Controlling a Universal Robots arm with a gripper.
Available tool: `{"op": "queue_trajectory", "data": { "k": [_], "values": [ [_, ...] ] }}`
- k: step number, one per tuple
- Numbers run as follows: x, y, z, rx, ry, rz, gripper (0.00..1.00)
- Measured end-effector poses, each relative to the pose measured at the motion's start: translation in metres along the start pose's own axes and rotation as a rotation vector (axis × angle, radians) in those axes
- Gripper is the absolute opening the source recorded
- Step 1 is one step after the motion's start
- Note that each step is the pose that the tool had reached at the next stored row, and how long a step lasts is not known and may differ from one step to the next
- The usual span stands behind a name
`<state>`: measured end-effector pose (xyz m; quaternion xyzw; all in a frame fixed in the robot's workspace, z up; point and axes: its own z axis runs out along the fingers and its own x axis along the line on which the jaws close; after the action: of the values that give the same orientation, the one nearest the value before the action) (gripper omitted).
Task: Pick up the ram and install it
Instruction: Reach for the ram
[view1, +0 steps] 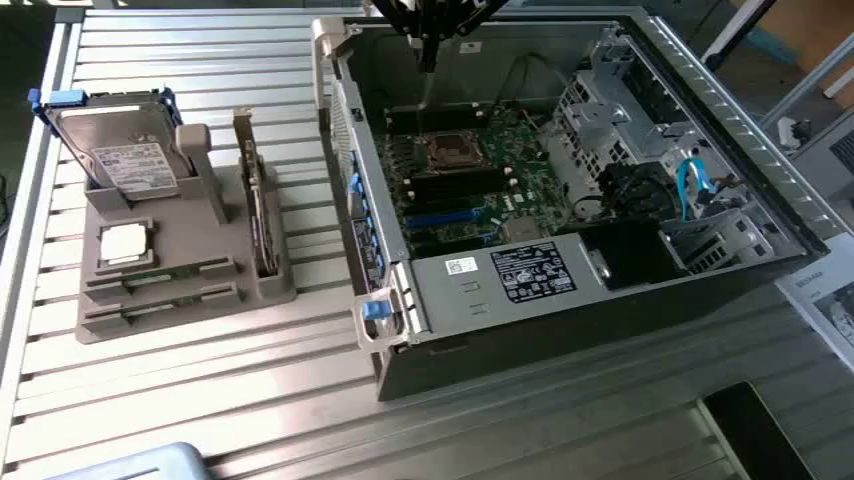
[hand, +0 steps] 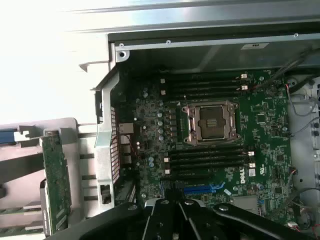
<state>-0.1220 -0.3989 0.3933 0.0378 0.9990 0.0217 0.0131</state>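
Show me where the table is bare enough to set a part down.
Widest bare patch: the slatted table along the exterior view's bottom, bordered by the grey holder and the computer case. Another lies beyond the hard drive, toward the far edge. Tight: the strip between holder and case; inside the case is crowded.

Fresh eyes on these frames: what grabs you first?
The open computer case in the middle stands out first, its green motherboard and bare CPU socket exposed. The black tool hangs shut over the case's far end, with nothing visibly in it. At the exterior view's left, a gray fixture holds a silver hard drive, an upright expansion card and the ram in its front slots.
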Motion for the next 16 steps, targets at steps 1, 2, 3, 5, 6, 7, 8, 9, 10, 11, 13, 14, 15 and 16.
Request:
{"op": "queue_trajectory", "data": {
  "k": [1,2,3,5,6,7,8,9,10,11,13,14,15,16],
  "values": [
    [0.0000,0.0000,0.0000,0.0000,0.0000,0.000,0.11],
    [0.0000,0.0000,0.0000,0.0000,0.0000,0.000,0.11],
    [0.0000,0.0000,0.0000,0.0000,0.0000,0.000,0.11],
    [0.0000,0.0000,0.0000,0.0000,0.0000,0.000,0.11],
    [0.0000,0.0000,0.0000,0.0000,0.0000,0.000,0.11],
    [0.0000,0.0000,0.0000,0.0000,0.0000,0.000,0.11],
    [0.0000,0.0000,0.0000,0.0000,0.0000,0.000,0.11],
    [0.0000,0.0000,0.0000,0.0000,0.0000,0.000,0.11],
    [0.0000,0.0000,0.0000,0.0000,0.0000,0.000,0.11],
    [0.0000,0.0000,0.0000,0.0000,0.0000,0.000,0.11],
    [0.0005,0.0000,0.0000,0.0001,-0.0001,0.000,0.11],
    [0.0011,-0.0001,0.0000,0.0000,0.0000,0.000,0.11],
    [0.0022,-0.0002,0.0000,0.0000,-0.0001,0.000,0.11],
    [0.0036,-0.0003,0.0000,0.0000,0.0000,0.000,0.11]
  ]
}}
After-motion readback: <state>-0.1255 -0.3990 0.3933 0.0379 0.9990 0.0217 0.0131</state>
